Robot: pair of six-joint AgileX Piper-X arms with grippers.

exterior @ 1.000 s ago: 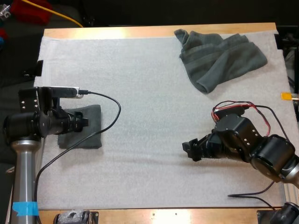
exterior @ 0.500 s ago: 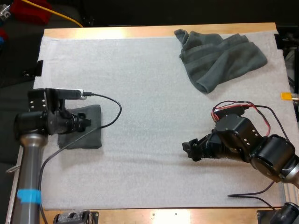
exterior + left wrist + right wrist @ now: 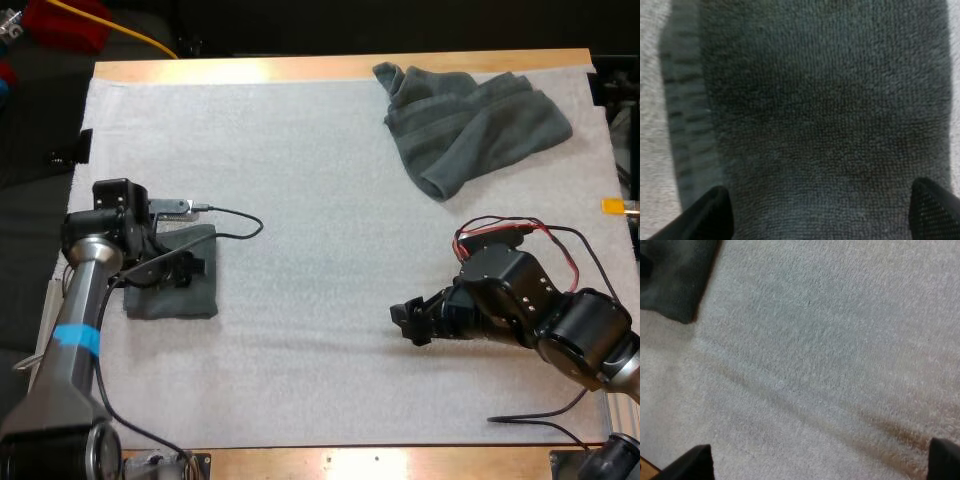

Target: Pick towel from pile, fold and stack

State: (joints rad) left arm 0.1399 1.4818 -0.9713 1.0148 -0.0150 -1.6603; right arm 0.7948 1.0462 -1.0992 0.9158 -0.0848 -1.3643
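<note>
At the left edge of the worktop (image 3: pixel 340 66), on the white mat (image 3: pixel 300 210), the folded towel (image 3: pixel 172 285) lies flat. The left tool (image 3: pixel 188 268) hangs just over it, its fingers (image 3: pixel 710 216) spread wide and pinching nothing. The crumpled towel (image 3: pixel 470 120) sits in the far right corner, well apart from both arms. The right tool (image 3: pixel 405 322) hovers over bare mat toward the near right edge, its fingers likewise apart and empty.

The crumpled towel looks soft, light and limp, so it will likely sag and drag rather than hold a shape. A hold on a free hem or corner, such as the lobe pointing toward the middle of the mat, seems better than a pinch into the bunched heap. The terry should not slip. Its far side lies close to the worktop's far edge, leaving little room there. The middle of the mat is bare and wide, good room for spreading and folding.
</note>
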